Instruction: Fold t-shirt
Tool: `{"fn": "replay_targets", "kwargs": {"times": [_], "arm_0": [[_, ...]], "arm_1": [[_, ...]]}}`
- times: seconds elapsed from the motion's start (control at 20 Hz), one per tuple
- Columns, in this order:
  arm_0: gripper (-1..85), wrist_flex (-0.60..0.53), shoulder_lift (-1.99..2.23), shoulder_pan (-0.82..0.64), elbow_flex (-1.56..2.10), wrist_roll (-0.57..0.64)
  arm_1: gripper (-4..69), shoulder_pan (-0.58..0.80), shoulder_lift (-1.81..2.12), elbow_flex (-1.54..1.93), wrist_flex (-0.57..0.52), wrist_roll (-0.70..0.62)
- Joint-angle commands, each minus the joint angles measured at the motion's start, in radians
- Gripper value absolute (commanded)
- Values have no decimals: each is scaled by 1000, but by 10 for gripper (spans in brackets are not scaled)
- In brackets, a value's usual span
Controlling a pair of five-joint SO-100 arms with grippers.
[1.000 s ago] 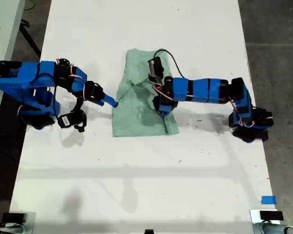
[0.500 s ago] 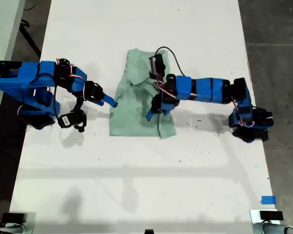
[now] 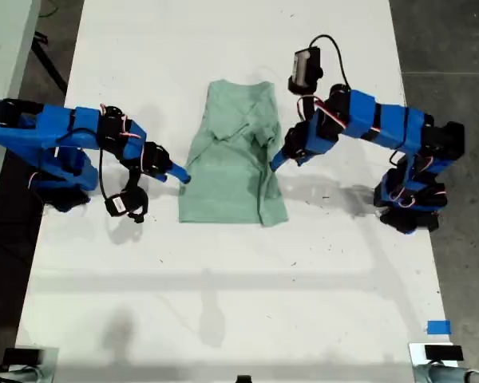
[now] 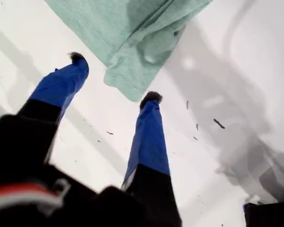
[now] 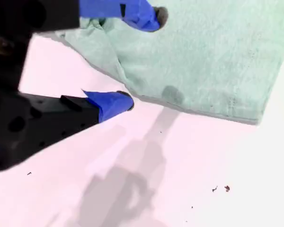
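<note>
The pale mint-green, soft cloth t-shirt lies partly folded in the middle of the white table. My first gripper hangs with jaws wide and empty just off a folded corner. My second gripper is spread across the shirt's edge, one fingertip over the cloth, one on bare table. A shallow pinch here could catch only the top layer and drag the fold open
</note>
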Motion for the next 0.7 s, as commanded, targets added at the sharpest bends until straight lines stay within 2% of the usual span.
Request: {"fn": "replay_targets", "kwargs": {"times": [0.0, 0.15, 0.35, 0.5, 0.65], "arm_0": [[280, -87, -67, -6, -8, -12], [279, -158, -212, -14, -43, -12], [281, -164, -426, -28, -120, -78], [265, -169, -482, -28, -152, -83], [23, -164, -489, -31, -158, -89]], "arm_1": [[261, 6, 77, 2, -2, 8], [250, 6, 84, 8, -3, 8], [241, 2, 103, 17, -3, 8], [231, 0, 129, 51, -8, 15], [226, 3, 141, 69, -14, 17]]}}
